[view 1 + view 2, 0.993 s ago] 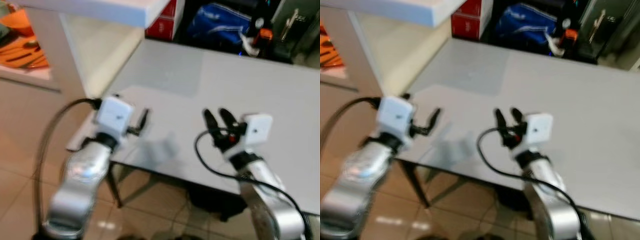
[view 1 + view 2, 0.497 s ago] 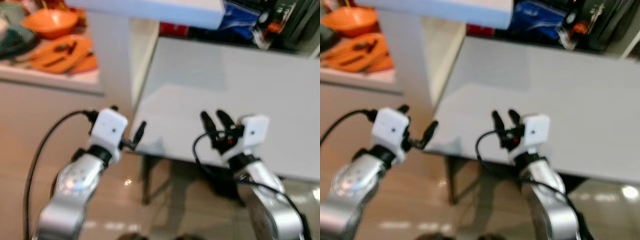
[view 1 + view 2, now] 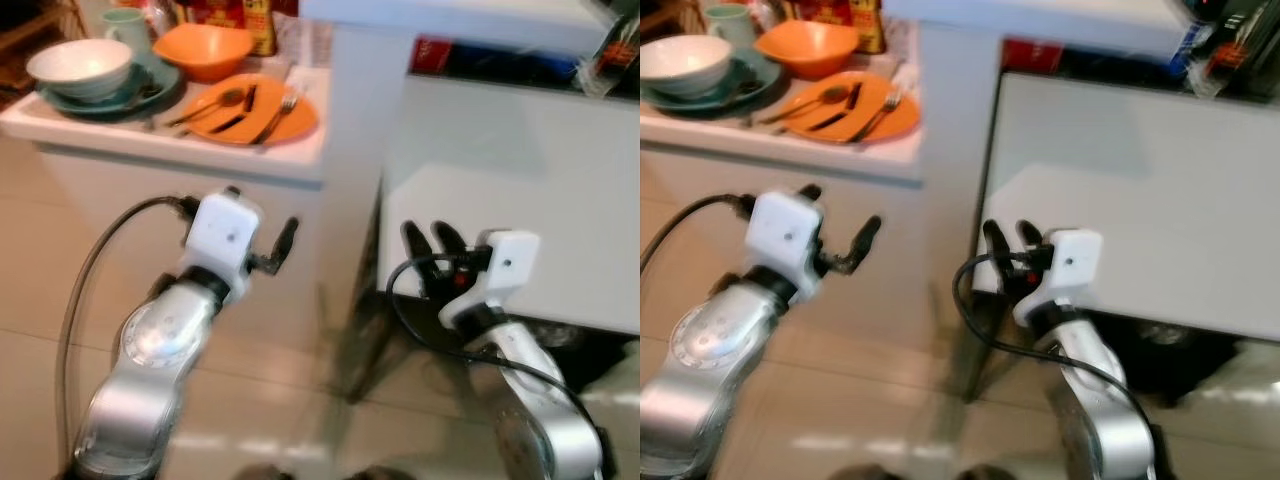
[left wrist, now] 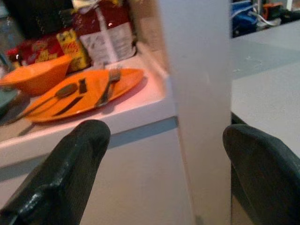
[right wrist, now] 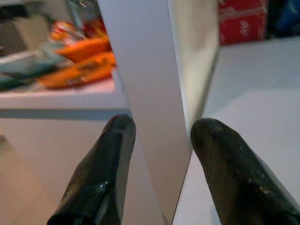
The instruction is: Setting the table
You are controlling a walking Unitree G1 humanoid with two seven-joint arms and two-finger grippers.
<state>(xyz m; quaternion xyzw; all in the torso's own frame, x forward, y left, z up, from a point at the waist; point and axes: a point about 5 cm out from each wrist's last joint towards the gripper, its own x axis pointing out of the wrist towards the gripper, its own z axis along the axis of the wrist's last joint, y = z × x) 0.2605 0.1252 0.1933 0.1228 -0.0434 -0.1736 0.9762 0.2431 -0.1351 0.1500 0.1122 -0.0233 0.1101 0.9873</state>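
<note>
Pillar (image 3: 355, 150) stands between orange plate (image 3: 250, 112) and table (image 3: 520, 190); both grippers' jaws spread, empty.

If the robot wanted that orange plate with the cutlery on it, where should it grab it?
Probably by the near rim of the orange plate, coming level from the counter's front edge. The plate lies flat with a fork and spoon on top, so a pinch from above would meet them.
</note>
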